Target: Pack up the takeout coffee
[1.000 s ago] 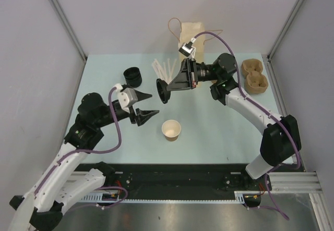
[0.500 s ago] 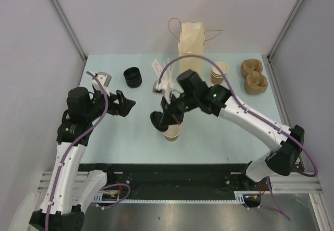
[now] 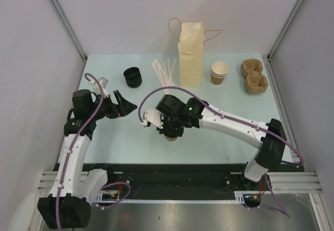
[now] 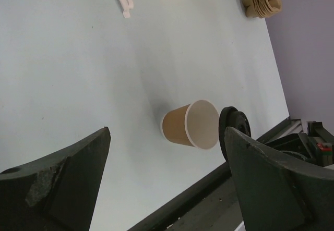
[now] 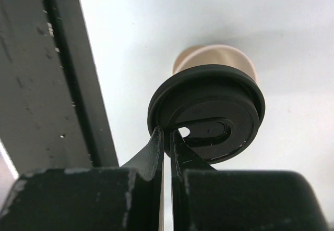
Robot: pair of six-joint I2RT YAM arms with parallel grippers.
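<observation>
Right end effector (image 5: 167, 134) is pinched shut on the rim of the glossy, round black plastic lid (image 5: 209, 103), held just above the open mouth of the matte tan kraft-paper cup (image 4: 180, 126) directly below it. Left end effector (image 3: 129, 110), well apart to one side, gapes wide and empty. Capping looks unfinished, and the cup is not yet in the upright, handled paper bag (image 3: 190, 59) beyond the right end effector.

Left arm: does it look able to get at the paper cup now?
Likely yes, from the side: the left hand is open and empty, with bare table between it and the paper cup. From above no: the right hand holds the black lid over its mouth.
</observation>
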